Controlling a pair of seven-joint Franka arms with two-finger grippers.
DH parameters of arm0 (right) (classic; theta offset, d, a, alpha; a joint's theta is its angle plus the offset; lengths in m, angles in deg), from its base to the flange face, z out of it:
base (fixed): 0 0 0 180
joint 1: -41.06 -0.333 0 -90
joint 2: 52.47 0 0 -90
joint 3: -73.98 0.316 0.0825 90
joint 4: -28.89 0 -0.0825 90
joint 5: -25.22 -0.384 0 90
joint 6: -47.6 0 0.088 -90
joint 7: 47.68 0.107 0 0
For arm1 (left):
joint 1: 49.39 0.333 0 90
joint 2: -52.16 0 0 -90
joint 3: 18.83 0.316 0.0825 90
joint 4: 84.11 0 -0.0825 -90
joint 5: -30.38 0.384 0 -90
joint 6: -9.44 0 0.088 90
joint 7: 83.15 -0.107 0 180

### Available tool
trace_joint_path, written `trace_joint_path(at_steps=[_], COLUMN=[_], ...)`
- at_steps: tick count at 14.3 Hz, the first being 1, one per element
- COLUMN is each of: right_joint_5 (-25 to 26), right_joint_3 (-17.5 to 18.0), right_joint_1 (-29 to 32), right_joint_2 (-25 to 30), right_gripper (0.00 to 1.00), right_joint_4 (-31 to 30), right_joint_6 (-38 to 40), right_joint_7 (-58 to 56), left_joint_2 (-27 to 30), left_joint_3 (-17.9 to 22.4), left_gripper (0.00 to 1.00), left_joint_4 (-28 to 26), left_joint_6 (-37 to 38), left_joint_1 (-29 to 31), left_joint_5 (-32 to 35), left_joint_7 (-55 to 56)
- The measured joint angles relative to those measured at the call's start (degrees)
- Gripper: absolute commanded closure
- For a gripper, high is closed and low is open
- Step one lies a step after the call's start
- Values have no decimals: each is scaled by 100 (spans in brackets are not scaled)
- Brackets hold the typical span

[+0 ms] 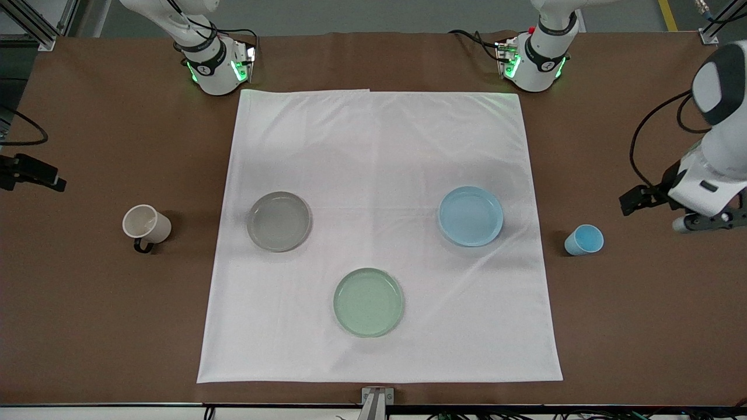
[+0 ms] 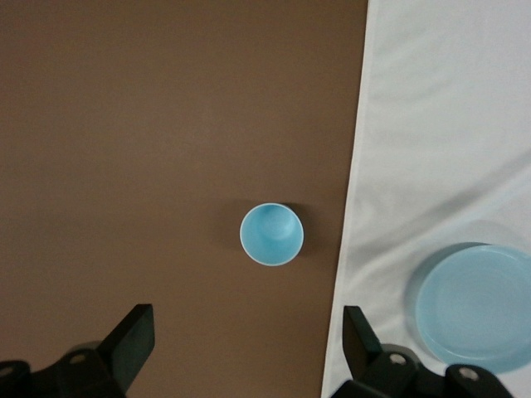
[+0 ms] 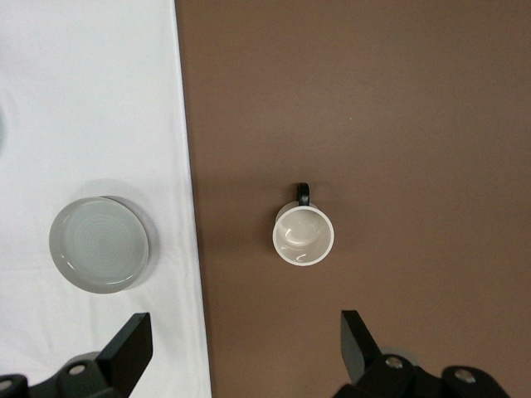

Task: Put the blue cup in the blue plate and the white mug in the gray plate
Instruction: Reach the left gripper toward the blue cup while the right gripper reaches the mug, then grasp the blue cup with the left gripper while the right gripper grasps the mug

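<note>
The blue cup (image 1: 583, 240) stands upright on the brown table by the cloth's edge, at the left arm's end. It also shows in the left wrist view (image 2: 272, 234). The blue plate (image 1: 470, 216) lies on the cloth beside it. The white mug (image 1: 146, 224) stands on the brown table at the right arm's end, and shows in the right wrist view (image 3: 304, 235). The gray plate (image 1: 279, 221) lies on the cloth beside it. My left gripper (image 2: 246, 322) is open and empty, high over the table beside the cup. My right gripper (image 3: 245, 323) is open and empty, high over the table beside the mug.
A white cloth (image 1: 379, 151) covers the middle of the brown table. A pale green plate (image 1: 368, 302) lies on it, nearer to the front camera than the other two plates. The gray plate (image 3: 99, 244) and blue plate (image 2: 477, 305) show in the wrist views.
</note>
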Motion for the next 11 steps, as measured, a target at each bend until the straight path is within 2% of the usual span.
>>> trace_joint_path(at_steps=[4,8,9,10,11], right_joint_5=[78,290,298,300,300], right_joint_3=[-27,-33,-39,-51,-53], right_joint_1=[42,73,107,191,235], right_joint_2=[-731,-1105,-1158,-1233,-1269], right_gripper=[0,0,0,0,0], right_joint_4=[-425,-1321,-1562,-1958,-2154], right_joint_6=[-882,-2321,-2757,-3397,-3649], right_joint_7=[0,-98,-176,-353,-421], left_joint_2=[-533,-966,-1075,-1253,-1358], left_joint_3=[2,0,1,0,0], left_gripper=[0,5,7,15,20], left_joint_4=[-696,-791,-799,-805,-808], left_joint_6=[-1306,-1509,-1511,-1536,-1576], left_joint_1=[169,350,416,489,506], left_joint_5=[109,188,188,188,188], left_joint_7=[-1,-148,-253,-387,-415])
